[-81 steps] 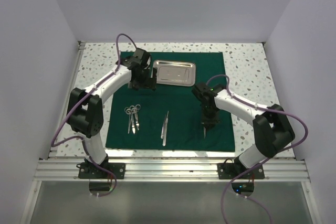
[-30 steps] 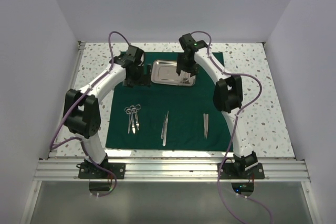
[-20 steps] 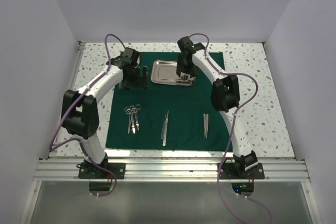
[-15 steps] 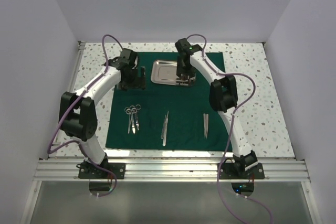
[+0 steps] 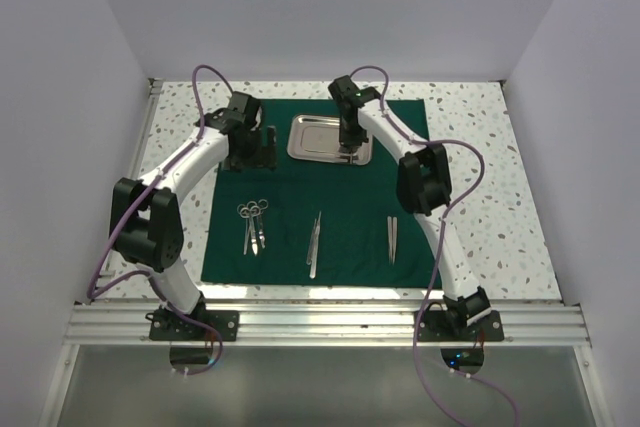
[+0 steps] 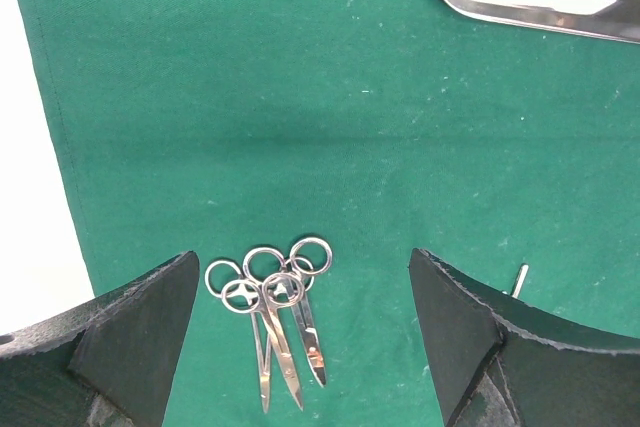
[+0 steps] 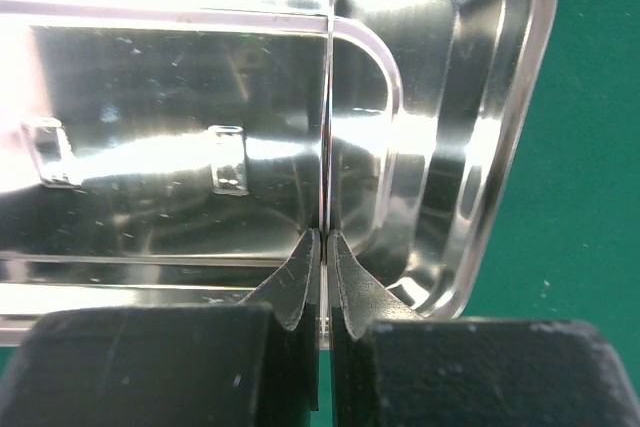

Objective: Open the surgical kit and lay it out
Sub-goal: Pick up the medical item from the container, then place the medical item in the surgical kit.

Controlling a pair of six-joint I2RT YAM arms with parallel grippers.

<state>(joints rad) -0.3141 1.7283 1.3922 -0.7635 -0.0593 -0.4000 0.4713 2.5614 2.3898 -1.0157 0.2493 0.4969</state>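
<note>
Right gripper pinches shut at the steel tray, far on the green cloth; left gripper hovers wide open left of it.

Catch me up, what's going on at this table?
Two robot arms are laying out a surgical kit. The green cloth is spread flat. The scissors, long tweezers and short tweezers lie in a row on its near half, and the steel tray sits at the far side. The right tool is shut at the tray's near rim; whether it grips the rim is unclear. The left tool hangs open beside the tray, holding nothing.
</note>
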